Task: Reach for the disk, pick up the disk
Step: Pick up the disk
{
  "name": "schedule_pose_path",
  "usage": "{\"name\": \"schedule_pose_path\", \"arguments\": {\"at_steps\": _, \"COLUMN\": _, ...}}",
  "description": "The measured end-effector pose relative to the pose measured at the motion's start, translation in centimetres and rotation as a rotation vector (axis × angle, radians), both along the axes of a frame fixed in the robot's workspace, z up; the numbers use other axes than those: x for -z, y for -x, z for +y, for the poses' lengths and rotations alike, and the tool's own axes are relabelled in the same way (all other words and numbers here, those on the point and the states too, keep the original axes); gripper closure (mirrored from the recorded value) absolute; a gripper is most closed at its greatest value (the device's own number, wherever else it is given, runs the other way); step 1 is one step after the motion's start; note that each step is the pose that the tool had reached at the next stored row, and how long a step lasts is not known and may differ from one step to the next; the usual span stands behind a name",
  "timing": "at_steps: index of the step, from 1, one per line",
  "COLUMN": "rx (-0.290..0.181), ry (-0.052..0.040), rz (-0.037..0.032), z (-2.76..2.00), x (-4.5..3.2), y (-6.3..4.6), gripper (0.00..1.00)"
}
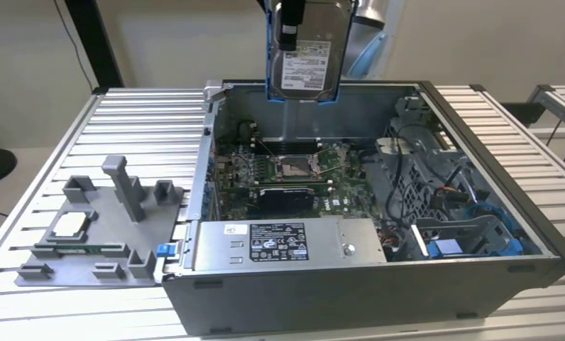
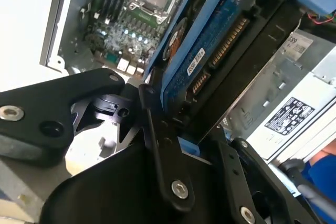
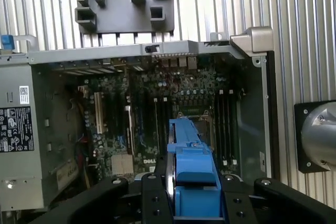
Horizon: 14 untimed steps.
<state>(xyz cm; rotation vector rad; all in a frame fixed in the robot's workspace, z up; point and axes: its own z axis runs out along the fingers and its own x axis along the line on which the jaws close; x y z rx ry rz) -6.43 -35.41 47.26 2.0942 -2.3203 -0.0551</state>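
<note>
- Gripper (image 3: 191,203) clamps the blue-framed disk (image 1: 304,60), held upright.
- Disk hangs above the open computer case (image 1: 509,213), over its motherboard (image 1: 292,167).

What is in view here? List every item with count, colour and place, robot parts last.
disk: one, silver-grey with white label and blue frame, held upright above the open computer case.
computer case: one, grey, open-topped, on the slatted table.
motherboard: one, green, on the case floor.
power supply box: one, grey with a white and black sticker, along the case's near wall.
drive bays: blue-trimmed, at the exterior view's right inside the case.
fixture tray: one, grey, with upright posts, at the exterior view's left of the case.
table: one, silver slats, under everything.
hand: one, black, closed on the disk.
</note>
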Motion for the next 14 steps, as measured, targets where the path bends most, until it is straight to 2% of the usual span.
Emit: {"name": "schedule_pose_path", "arguments": {"at_steps": 14, "rx": 0.0, "ry": -0.0001, "rz": 0.0016, "z": 0.0, "x": 0.01, "y": -4.0, "gripper": 1.0}}
